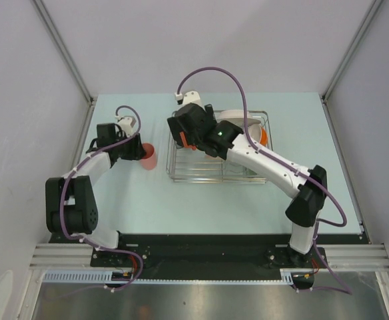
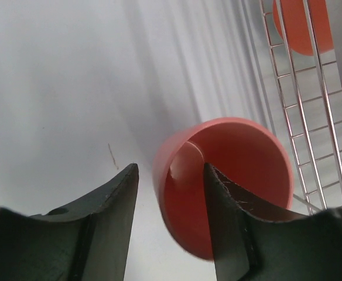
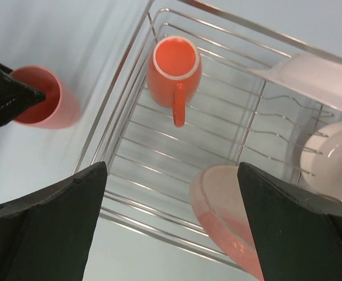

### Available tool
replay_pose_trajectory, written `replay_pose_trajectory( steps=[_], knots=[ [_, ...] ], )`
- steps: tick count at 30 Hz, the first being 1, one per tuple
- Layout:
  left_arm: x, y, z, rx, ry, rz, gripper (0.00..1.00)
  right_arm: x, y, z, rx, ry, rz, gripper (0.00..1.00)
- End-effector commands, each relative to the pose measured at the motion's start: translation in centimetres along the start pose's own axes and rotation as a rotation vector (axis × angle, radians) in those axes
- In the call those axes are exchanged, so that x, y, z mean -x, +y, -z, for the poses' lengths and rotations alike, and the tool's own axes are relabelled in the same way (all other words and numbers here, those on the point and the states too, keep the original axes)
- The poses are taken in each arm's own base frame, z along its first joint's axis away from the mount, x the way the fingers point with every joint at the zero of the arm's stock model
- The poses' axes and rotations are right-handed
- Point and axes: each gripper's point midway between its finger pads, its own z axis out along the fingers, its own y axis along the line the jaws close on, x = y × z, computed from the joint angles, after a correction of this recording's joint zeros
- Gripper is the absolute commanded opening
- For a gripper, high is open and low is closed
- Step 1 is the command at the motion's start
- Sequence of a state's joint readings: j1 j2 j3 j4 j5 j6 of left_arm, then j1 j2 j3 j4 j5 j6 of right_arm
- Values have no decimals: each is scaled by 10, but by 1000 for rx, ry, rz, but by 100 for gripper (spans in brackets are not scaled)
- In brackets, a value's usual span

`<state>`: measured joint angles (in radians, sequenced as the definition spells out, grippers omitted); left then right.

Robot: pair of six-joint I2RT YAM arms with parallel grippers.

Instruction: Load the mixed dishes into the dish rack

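An orange cup [image 1: 149, 157] stands on the table left of the silver wire dish rack [image 1: 201, 179]. My left gripper [image 1: 140, 152] is open astride its near rim. In the left wrist view one finger [image 2: 232, 222] is inside the cup [image 2: 241, 158] and the other finger is outside, clear of the wall. My right gripper [image 3: 172, 170] is open and empty above the rack [image 3: 115, 88]. In the rack are an orange handled cup [image 3: 174, 67], the cream-and-pink plate [image 3: 229, 222] on edge, a white plate [image 3: 311, 76] and a white bowl [image 3: 335, 158]. No green bowl shows.
The right arm [image 1: 268, 163] reaches across the rack from the near right and hides much of it from above. The rack's wires [image 2: 300, 105] lie just right of the cup. Grey walls close the table in on the left, back and right.
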<state>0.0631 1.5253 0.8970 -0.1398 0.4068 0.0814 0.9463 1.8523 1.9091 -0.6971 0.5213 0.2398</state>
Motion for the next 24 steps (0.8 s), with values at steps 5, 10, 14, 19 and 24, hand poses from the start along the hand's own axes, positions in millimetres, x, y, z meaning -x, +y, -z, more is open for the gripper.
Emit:
replay_pose_trajectory(
  steps=[5,10,14,19,24],
  knots=[
    [19,-3,-12,1,7,-40,0,-4,-5,19,35,-34,-100,100],
    [36,-27,17,-74,-51,-58,0,-9,-1,25,100,-6,-164,100],
    [77,-63,83,-173,-209,-100,0,-13,9,36,239,-8,-257,100],
    [97,-113,167,-378,-333,-105,0,11,30,73,517,-84,-379,100],
    [71,-148,196,-577,-251,-36,0,29,66,106,809,-99,-431,100]
  ],
)
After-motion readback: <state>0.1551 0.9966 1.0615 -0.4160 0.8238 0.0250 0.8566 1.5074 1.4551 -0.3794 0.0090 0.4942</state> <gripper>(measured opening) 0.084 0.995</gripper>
